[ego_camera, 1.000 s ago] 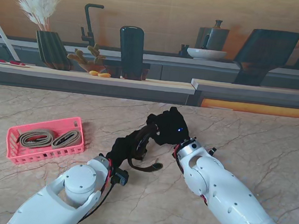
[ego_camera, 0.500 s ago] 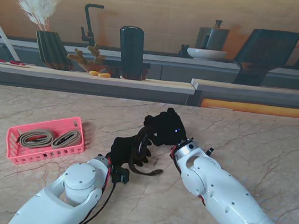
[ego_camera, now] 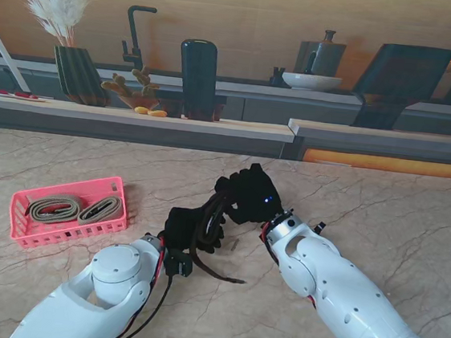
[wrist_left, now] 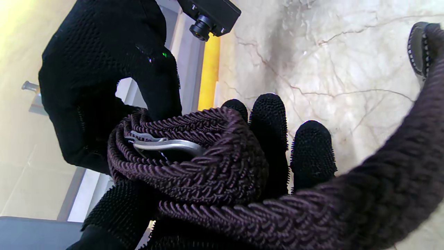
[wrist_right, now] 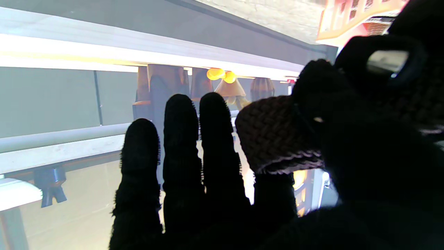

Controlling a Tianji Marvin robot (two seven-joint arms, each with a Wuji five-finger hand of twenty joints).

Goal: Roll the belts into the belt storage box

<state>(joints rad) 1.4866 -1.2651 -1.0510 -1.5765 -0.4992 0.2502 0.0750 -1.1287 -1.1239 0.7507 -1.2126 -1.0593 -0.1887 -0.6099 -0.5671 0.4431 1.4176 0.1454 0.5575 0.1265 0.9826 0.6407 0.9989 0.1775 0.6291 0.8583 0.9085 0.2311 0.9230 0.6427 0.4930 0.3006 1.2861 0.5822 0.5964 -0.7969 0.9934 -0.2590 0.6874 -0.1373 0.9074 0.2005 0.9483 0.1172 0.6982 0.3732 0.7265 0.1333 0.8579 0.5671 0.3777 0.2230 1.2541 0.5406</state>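
Left hand (ego_camera: 184, 228) and right hand (ego_camera: 249, 192), both black-gloved, meet mid-table, fingers closed on a dark braided belt (ego_camera: 210, 222) coiled between them. In the left wrist view the coil (wrist_left: 194, 156) rests against the fingertips (wrist_left: 269, 114), metal buckle (wrist_left: 166, 145) inside. A loose tail (ego_camera: 218, 275) trails toward 5 o'clock. The pink storage box (ego_camera: 17, 228), at 9 o'clock, holds two tan rolled belts (ego_camera: 72, 210).
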